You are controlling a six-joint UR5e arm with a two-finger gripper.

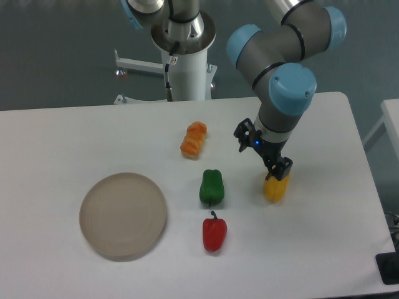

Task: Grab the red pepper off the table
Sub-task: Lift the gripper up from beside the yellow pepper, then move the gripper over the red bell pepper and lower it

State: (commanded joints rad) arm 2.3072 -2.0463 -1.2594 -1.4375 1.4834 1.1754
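Red pepper (214,233) near table (62,137) front edge; tool (278,173) over yellow pepper (275,187).

Red pepper (214,234), green pepper (211,186), yellow pepper (275,188), beige plate (123,215), white table (56,143).

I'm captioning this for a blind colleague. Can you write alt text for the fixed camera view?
A robot gripper sits over a yellow pepper on a white table, while the red pepper lies untouched nearer the camera. A green pepper, an orange item and a beige plate are nearby.
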